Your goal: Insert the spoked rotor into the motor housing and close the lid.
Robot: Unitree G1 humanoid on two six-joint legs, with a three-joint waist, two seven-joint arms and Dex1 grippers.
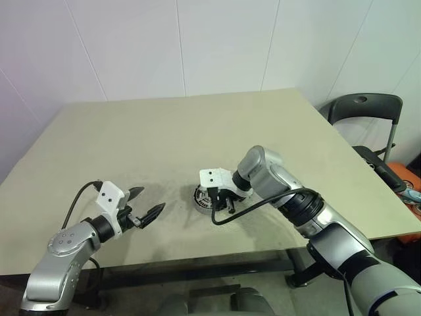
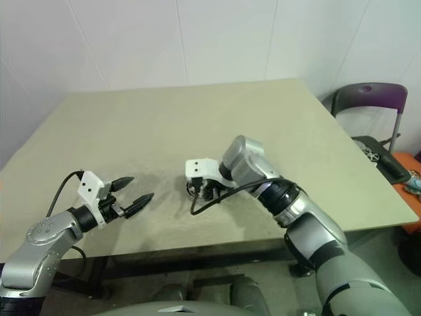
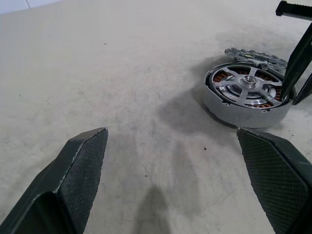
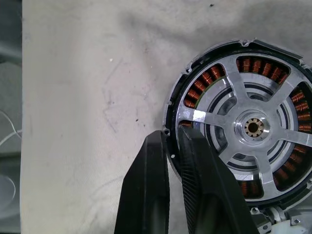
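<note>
Rotor insertion, judged finished or all but. Spoked rotor [image 4: 253, 127] seated inside the motor housing [image 3: 234, 109], hub centred, spokes lying over the copper windings, rim about level with the housing's top edge. Housing flat on the table [image 1: 164, 131], near the front edge, a little to the robot's right of centre. Lid [image 3: 253, 54] flat on the table just beyond the housing, close beside it on the side away from the left arm. Cannot tell whether touching or narrowly apart. Not yet on the housing.

Right gripper [image 4: 170, 139] pointing steeply down at the housing's rim, fingers drawn narrow with only a slit between them. One fingertip outside the wall, the other just inside over the windings, so apparently pinching the housing's wall rather than the rotor. Left gripper [image 3: 170, 134] spread wide and holding nothing, hovering low over bare table well to the left of the housing and aimed toward it.

Step in hand, by this reading: settling or steadying the filled housing before the lid. Next move calls for letting go of the rim, lifting clear, then reaching past the housing for the lid. Flat, thin disc on a flat table, so likely awkward to pick up by the edge. After that, centring over the hub and lowering level. Risk of nudging the housing while withdrawing, or of setting the lid down tilted.
</note>
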